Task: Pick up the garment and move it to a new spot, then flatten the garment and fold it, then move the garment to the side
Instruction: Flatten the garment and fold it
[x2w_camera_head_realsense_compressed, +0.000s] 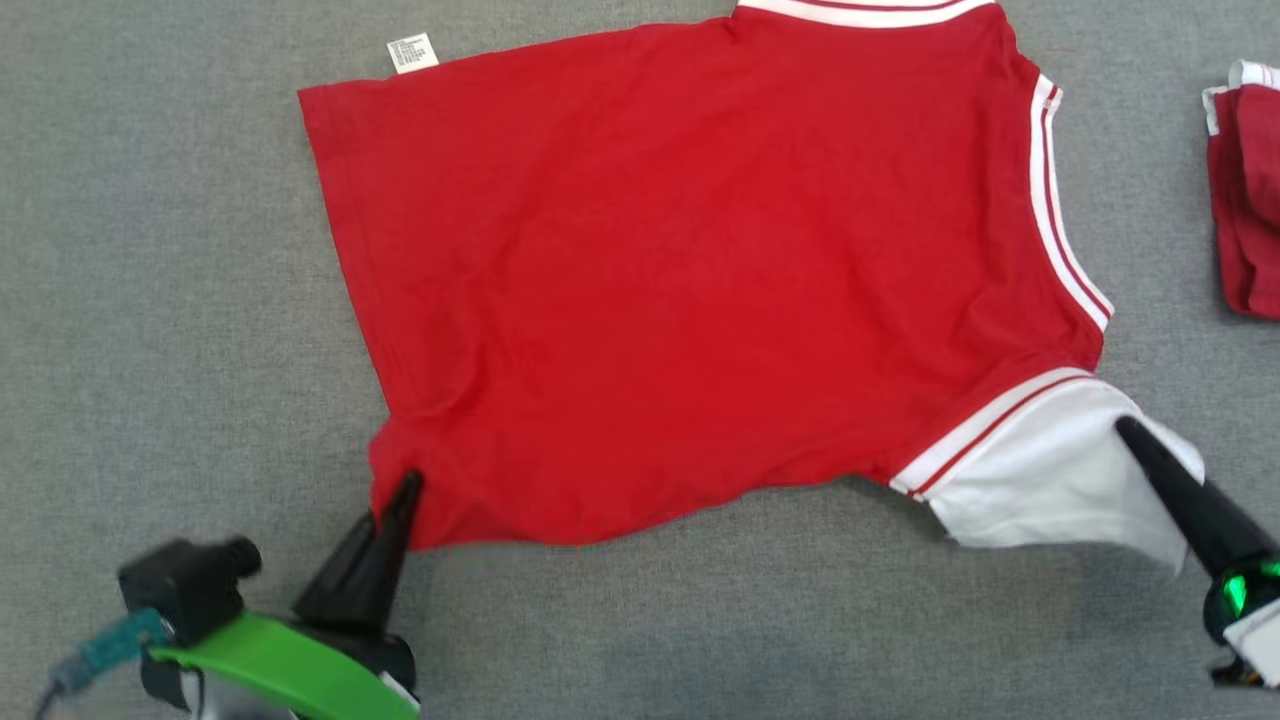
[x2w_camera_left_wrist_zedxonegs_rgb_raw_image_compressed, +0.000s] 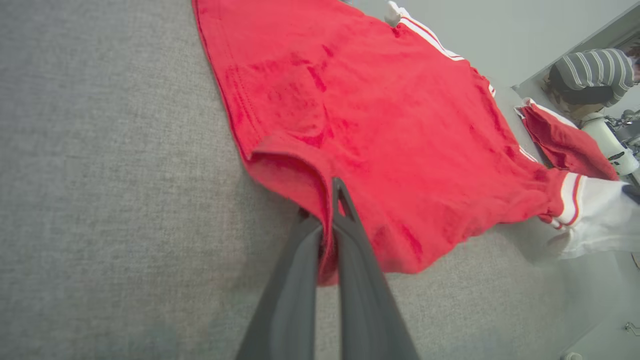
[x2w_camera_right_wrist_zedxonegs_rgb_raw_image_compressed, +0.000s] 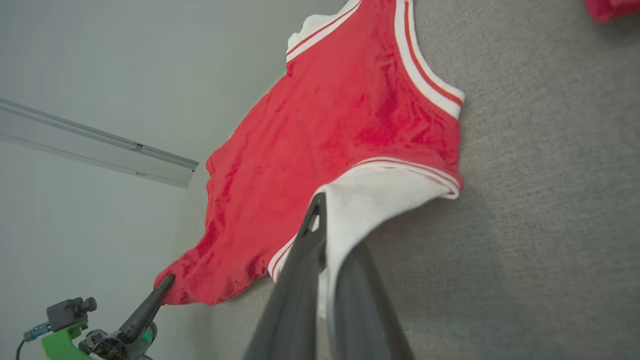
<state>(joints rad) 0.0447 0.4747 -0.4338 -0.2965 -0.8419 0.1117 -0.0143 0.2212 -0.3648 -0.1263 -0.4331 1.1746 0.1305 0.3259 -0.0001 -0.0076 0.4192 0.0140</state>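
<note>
Two near corners of the red shirt (x2w_camera_head_realsense_compressed: 680, 270), which lies mostly flat on the grey mat (x2w_camera_head_realsense_compressed: 150, 300), are pinched between closed jaws: its hem corner by the left gripper (x2w_camera_head_realsense_compressed: 405, 492), its white sleeve (x2w_camera_head_realsense_compressed: 1050, 470) by the right gripper (x2w_camera_head_realsense_compressed: 1130, 432).

Garment (x2w_camera_head_realsense_compressed: 700, 280) far trim cropped (head view, top).

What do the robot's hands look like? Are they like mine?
Not really. Each hand has two long, dark, pointy fingers like a beak. The left hand sits on a bright green bracket with a black box and teal cable. The right hand has a green light.
</note>
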